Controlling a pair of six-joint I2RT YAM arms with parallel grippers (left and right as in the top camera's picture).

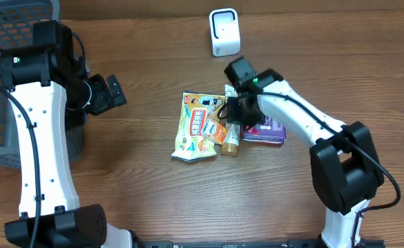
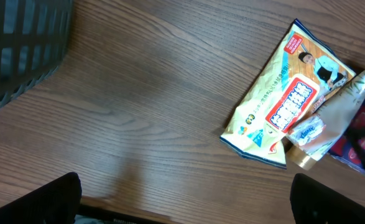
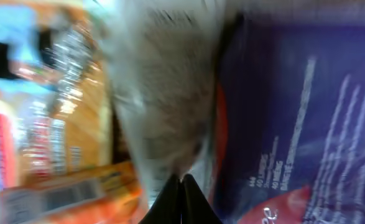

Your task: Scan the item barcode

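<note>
Silvery pouch (image 1: 230, 136) lies lengthwise, cap (image 1: 230, 149) toward the robot.

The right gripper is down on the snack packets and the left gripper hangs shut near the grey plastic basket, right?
Not shut: the left gripper is open, fingers wide apart in the left wrist view. It hangs near the grey plastic basket, with the right gripper down on the snack packets.

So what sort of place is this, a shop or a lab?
Likely a test bench mocked up as a shop checkout: a white barcode scanner and snack packets on a wooden table, with a grey mesh basket at one side.
</note>
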